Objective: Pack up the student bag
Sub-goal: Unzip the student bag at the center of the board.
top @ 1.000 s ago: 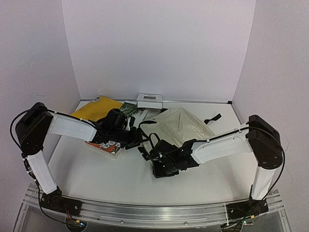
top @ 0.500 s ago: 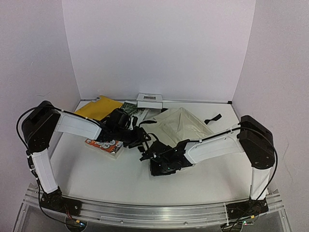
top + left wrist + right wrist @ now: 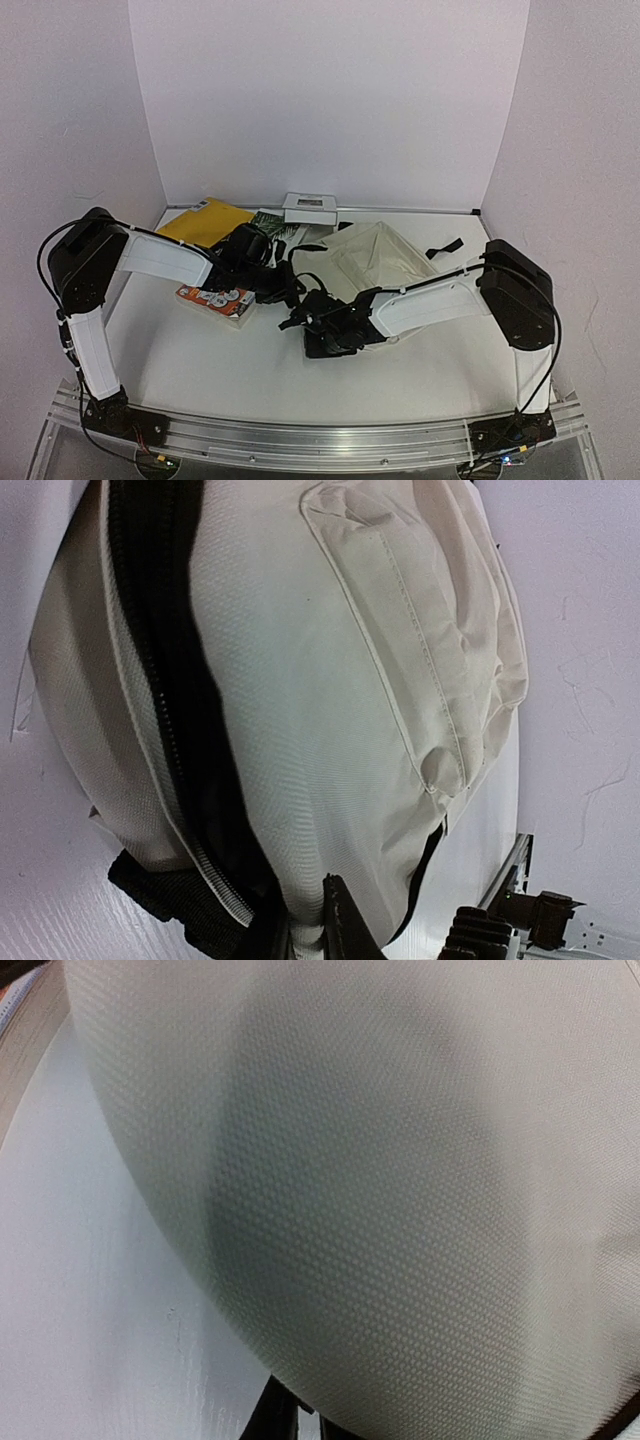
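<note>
The student bag point(image 3: 380, 262), cream fabric with black straps, lies right of centre in the top view. It fills the left wrist view point(image 3: 330, 680), where its black zipper point(image 3: 165, 710) runs down the left side. My left gripper point(image 3: 292, 288) is at the bag's near-left edge; its fingers point(image 3: 345, 930) are shut on a fold of the cream fabric point(image 3: 305, 905). My right gripper point(image 3: 300, 322) is just in front of it, at the same edge. Cream weave covers the right wrist view point(image 3: 400, 1180), and the two dark fingers point(image 3: 280, 1415) stand close together under it, their tips hidden by the cloth.
A yellow book point(image 3: 205, 220) and a green-covered book point(image 3: 277, 228) lie at the back left. An orange and white book point(image 3: 220, 298) lies under my left arm. A white box point(image 3: 310, 207) stands against the back wall. A black strap end point(image 3: 440, 245) trails right of the bag.
Both grippers have closed at the bag's near-left edge. The right arm has shifted left and back, and the bag's fabric near the grippers has bunched and risen.
</note>
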You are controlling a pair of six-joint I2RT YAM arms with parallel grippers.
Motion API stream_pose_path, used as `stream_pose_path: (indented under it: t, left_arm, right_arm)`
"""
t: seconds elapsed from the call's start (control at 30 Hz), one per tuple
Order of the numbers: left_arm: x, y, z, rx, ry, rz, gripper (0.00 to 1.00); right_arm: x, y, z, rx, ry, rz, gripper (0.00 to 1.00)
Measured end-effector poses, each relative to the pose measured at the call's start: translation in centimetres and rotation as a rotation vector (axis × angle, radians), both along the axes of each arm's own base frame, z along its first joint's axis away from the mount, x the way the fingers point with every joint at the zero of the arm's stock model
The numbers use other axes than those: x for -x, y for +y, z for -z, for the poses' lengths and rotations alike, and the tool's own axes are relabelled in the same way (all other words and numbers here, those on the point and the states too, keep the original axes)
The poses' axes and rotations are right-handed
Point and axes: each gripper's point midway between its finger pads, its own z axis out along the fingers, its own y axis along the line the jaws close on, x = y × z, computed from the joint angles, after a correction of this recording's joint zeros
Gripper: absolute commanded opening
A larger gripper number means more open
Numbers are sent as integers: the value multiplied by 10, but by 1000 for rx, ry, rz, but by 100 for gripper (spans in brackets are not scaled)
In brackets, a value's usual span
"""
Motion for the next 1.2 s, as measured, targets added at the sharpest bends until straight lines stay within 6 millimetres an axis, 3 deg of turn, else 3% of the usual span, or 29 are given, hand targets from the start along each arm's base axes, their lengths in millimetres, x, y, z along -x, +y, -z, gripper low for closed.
stream_pose_path:
  t: [0.13, 0.4, 0.73, 1.03, 1.2]
  left_arm:
    - [-1, 0, 0, -4, -6, 0, 0]
    - [-3, 3, 1, -15, -13, -13, 0]
    - [-9, 9, 2, -16, -8, -26, 0]
    - [-10, 11, 1, -14, -13, -14, 0]
    - [-11, 12, 1, -13, -15, -9, 0]
  right_arm:
    - [-3, -1, 1, 8, -13, 17, 0]
    - [-1, -5, -1, 13, -18, 15, 0]
    - [13, -38, -34, -5, -31, 39, 0]
    - [25, -65, -22, 34, -4, 68, 0]
    - [29, -71, -37, -5, -8, 82, 0]
